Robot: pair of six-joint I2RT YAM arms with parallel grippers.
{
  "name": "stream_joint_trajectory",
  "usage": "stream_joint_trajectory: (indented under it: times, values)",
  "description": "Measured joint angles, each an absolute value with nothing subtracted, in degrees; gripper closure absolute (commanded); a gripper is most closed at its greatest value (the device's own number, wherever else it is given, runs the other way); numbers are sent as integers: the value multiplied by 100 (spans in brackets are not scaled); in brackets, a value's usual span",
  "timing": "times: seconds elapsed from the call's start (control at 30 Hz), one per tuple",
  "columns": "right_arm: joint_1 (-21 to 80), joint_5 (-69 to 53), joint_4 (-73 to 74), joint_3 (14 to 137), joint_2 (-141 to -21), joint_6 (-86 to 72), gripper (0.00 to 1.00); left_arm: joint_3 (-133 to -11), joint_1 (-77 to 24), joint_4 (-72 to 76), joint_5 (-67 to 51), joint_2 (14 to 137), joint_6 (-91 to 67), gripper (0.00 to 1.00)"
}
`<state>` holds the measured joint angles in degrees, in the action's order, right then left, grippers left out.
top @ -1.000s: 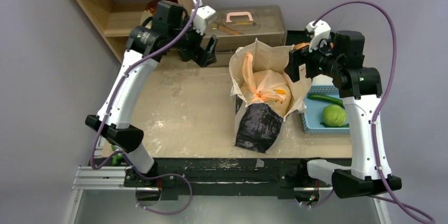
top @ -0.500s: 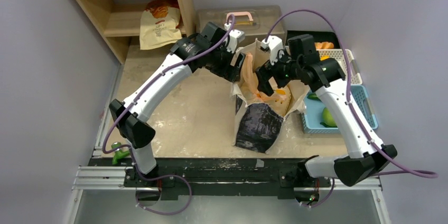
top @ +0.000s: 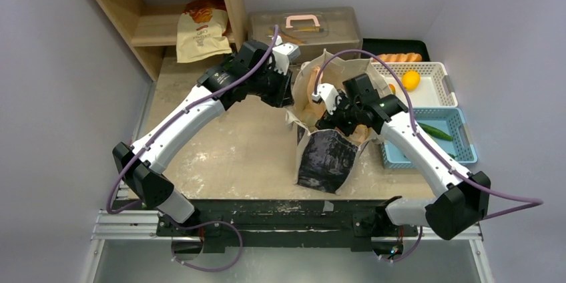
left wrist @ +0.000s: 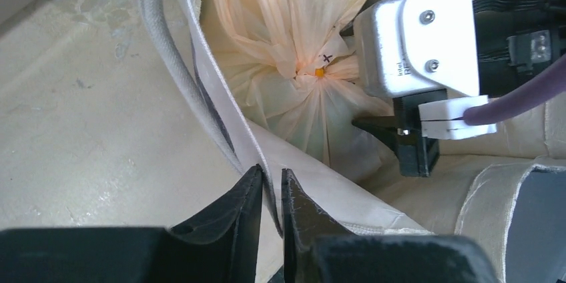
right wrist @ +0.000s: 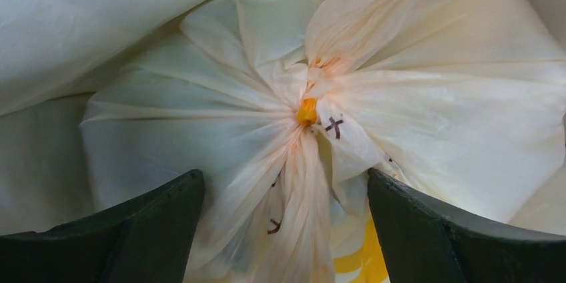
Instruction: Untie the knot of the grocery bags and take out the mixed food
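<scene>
The pale-orange grocery bag [left wrist: 280, 23] sits inside a beige canvas tote [top: 326, 157] standing mid-table. Its knot [right wrist: 307, 111] is a small tight orange twist with the plastic gathered round it; the same knot [left wrist: 320, 73] shows in the left wrist view. My left gripper [left wrist: 271, 186] is shut on the tote's left rim [left wrist: 220, 116], the fabric edge pinched between its fingers. Just above the knot my right gripper [right wrist: 286, 189] hangs open, its fingers [right wrist: 153, 229] spread either side of the bunched plastic. The mixed food inside the bag is hidden by the plastic.
A white basket [top: 434, 99] with an orange fruit [top: 410, 80] and a blue basket [top: 465, 151] with a cucumber [top: 434, 131] stand to the right. At the back are a clear box [top: 304, 26] and a wooden shelf [top: 160, 3] holding a paper bag [top: 200, 33].
Both arms swung in from the back to the tote. The left gripper closed on the tote's rim. The right gripper came down over the knotted plastic bag.
</scene>
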<state>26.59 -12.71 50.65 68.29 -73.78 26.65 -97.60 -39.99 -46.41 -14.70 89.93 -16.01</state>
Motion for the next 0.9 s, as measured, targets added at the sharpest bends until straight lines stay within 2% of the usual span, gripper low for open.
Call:
stream_joint_trajectory:
  times: [0.07,0.1,0.13,0.2,0.23,0.5,0.9]
  values:
    - [2659,-1249,4816,6716,-7411,2746,30,-9758,-3999,-4617,-1507,9006,-1612,90]
    - [2659,-1232,4748,6685,-7459,2777,41,-9758,-3999,-4617,-1522,9015,-1619,91]
    - [2659,-1205,4694,6674,-7509,2805,54,-9758,-3999,-4617,-1529,9021,-1636,92]
    - [2663,-1166,4598,6674,-7662,2825,93,-9758,-3999,-4617,-1531,9021,-1651,98]
    - [2670,-1155,4578,6674,-7728,2840,100,-9758,-3999,-4617,-1531,9021,-1649,100]
    - [2705,-1076,4584,6781,-7701,2700,100,-9741,-3999,-4611,-1520,9021,-1592,100]
    - [2661,-956,4372,7977,-7216,1885,100,-9485,-3944,-4519,-1431,8851,-1402,100]
